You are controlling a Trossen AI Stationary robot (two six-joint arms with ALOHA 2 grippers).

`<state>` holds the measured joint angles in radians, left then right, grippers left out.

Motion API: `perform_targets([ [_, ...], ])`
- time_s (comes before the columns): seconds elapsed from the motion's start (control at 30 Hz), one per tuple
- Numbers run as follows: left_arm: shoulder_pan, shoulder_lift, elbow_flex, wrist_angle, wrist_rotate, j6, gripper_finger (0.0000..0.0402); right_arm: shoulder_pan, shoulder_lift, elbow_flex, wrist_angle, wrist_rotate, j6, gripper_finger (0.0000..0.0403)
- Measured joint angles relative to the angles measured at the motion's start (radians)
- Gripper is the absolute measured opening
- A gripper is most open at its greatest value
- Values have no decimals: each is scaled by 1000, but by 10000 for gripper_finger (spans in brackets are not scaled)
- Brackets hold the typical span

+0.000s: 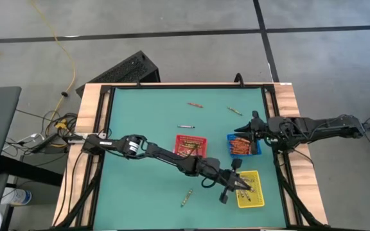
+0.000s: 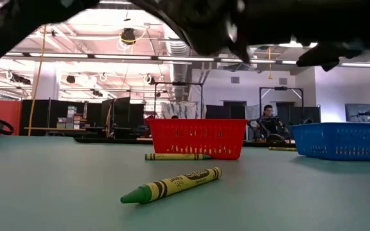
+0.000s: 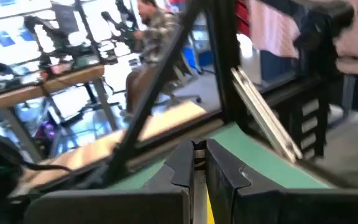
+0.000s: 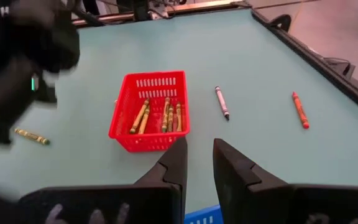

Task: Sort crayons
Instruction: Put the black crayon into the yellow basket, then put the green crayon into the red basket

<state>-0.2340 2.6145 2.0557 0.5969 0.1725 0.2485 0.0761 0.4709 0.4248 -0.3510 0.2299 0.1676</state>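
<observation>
My left gripper [image 1: 237,184] reaches level over the left rim of the yellow tray [image 1: 254,199], shut on a thin greyish crayon [image 3: 199,160]. The yellow tray, the red tray [image 1: 190,146] and the blue tray [image 1: 243,145] each hold several crayons. Loose crayons lie flat on the green mat: a green one [image 1: 186,197] near the front, a grey one [image 1: 185,126], an orange one [image 1: 194,104] and another [image 1: 234,110] farther back. My right gripper [image 4: 197,158] waits open beside the blue tray at the table's right side. My left gripper has the greyish crayon pinched between its two shut fingers [image 3: 180,168]. Only a narrow greyish strip [image 3: 207,208] of it shows in the gap, so which part of the crayon is held cannot be told. The fingers lie level and point toward the table's right edge, above the yellow tray.
A raised dark frame [image 1: 276,128] and wooden border run round the mat. The green crayon [image 2: 172,185] lies in the open front stretch, with another crayon [image 2: 175,156] in front of the red tray [image 2: 196,137]. A person [image 2: 268,122] sits in the room beyond the table.
</observation>
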Motion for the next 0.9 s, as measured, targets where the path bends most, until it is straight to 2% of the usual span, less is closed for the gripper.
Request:
perform_targets([
  [0.17, 2, 58, 153, -199, 30, 60, 7, -1, 0, 0, -6, 9, 8, 72],
  [0.33, 15, 54, 230, -376, 47, 86, 19, 0, 0, 0, -10, 8, 8, 72],
  [0.43, 21, 57, 248, -447, 58, 96, 49, 0, 0, 0, -10, 8, 7, 72],
  [0.63, 29, 57, 256, -482, 64, 69, 125, 0, 0, 0, -11, 8, 0, 72],
  [0.77, 29, 36, 256, -550, -9, 140, 151, 0, 0, 0, -13, 8, -1, 72],
  [0.9, 24, -55, 255, -719, -175, 201, 156, 0, 0, 0, -22, 8, -1, 72],
])
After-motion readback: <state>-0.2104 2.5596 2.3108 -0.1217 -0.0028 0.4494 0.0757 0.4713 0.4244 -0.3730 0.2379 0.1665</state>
